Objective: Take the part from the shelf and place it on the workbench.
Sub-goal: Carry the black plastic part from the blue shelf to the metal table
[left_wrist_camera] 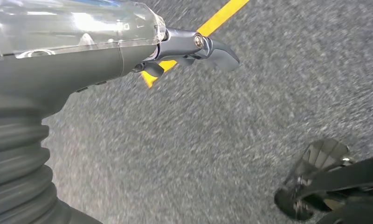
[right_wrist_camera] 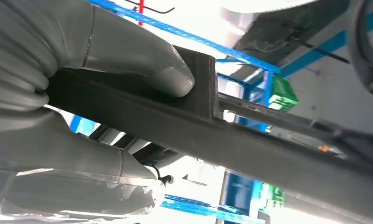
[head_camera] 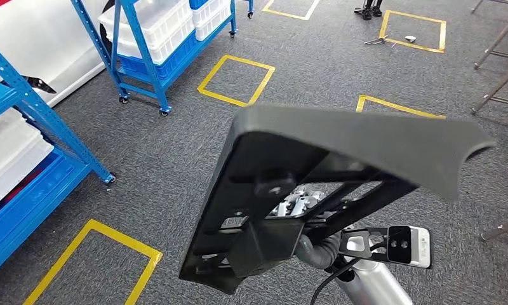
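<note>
- The part (head_camera: 340, 171), a large dark grey panel with a curved smooth top and a ribbed, framed underside, is held up in the air above the carpet (head_camera: 175, 140), tilted so its underside faces the head camera.
- The right hand (head_camera: 315, 244) sits under the part near its lower middle; in the head view most of the hand is hidden behind the part's frame, with the silver arm and a small wrist camera (head_camera: 407, 244) showing just below.
- From the right wrist view the grip is plain: the thick grey thumb (right_wrist_camera: 142, 60) presses on one face of a flat dark bar of the part, and the other fingers (right_wrist_camera: 82, 158) wrap against the opposite face, so the hand is clamped on the part.
- That same view shows blue shelf rails (right_wrist_camera: 184, 37) and something green (right_wrist_camera: 281, 95) behind the part, all blurred.
- The left hand (left_wrist_camera: 175, 49) hangs over the grey speckled carpet with a yellow tape line (left_wrist_camera: 208, 28) beyond it; its metal fingers are curled in slightly and hold nothing.
- The head view alone shows the room: blue metal shelves on wheels (head_camera: 156, 70) holding white bins (head_camera: 156, 25), a second blue shelf (head_camera: 29, 165) at the left edge, and yellow tape squares (head_camera: 235, 79) on the floor.
- The part looks like matt moulded plastic; the carpet is rough and flecked.
</note>
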`<action>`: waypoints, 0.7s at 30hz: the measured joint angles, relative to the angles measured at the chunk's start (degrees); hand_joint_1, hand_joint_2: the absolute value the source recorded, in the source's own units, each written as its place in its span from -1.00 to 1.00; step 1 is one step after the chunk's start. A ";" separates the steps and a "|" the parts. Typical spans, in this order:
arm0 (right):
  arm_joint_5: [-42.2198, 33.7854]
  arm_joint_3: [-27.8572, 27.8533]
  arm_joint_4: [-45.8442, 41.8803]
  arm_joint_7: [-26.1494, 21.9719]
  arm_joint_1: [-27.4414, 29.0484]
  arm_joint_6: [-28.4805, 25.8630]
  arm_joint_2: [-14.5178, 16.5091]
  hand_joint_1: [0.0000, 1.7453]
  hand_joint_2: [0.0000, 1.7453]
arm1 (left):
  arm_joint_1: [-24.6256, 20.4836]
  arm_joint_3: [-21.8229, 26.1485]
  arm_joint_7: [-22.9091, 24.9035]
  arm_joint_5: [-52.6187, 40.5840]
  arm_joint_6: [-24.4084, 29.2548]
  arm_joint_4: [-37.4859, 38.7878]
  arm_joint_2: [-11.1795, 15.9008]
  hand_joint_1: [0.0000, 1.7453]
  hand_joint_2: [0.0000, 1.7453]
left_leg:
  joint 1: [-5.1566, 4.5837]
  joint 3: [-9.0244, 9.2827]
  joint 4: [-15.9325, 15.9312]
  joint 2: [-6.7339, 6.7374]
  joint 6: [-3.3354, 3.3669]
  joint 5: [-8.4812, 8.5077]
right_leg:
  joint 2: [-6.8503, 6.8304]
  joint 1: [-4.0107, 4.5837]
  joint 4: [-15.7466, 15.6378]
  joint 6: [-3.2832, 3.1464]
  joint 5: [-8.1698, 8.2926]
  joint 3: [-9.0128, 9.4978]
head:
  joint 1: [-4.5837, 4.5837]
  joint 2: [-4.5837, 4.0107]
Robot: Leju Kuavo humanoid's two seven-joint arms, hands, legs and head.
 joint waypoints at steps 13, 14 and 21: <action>0.40 2.56 0.89 0.00 0.68 -0.23 0.28 1.00 1.00 | 0.26 -0.17 1.99 -0.01 1.10 -0.01 -0.45 -1.00 1.00 | -0.07 2.61 -5.86 3.22 2.21 1.45 | -3.65 -0.64 15.10 3.23 -5.16 -8.28 | 0.02 0.00; 0.40 2.63 0.90 0.00 0.67 -0.23 0.28 1.00 1.00 | 0.22 -0.18 1.99 -0.02 1.10 -0.01 -0.48 -1.00 1.00 | -0.08 2.76 -5.87 3.72 2.13 1.35 | -4.17 -0.60 11.22 3.04 -3.13 -6.25 | 0.02 0.00; 0.40 2.87 0.54 0.08 0.93 -0.96 0.48 1.00 1.00 | 0.08 -0.75 3.11 -0.02 1.62 -0.01 -0.74 -1.00 1.00 | -0.40 3.62 -5.89 5.80 0.34 0.25 | -5.76 0.24 -0.66 0.74 0.39 -0.39 | 0.01 0.00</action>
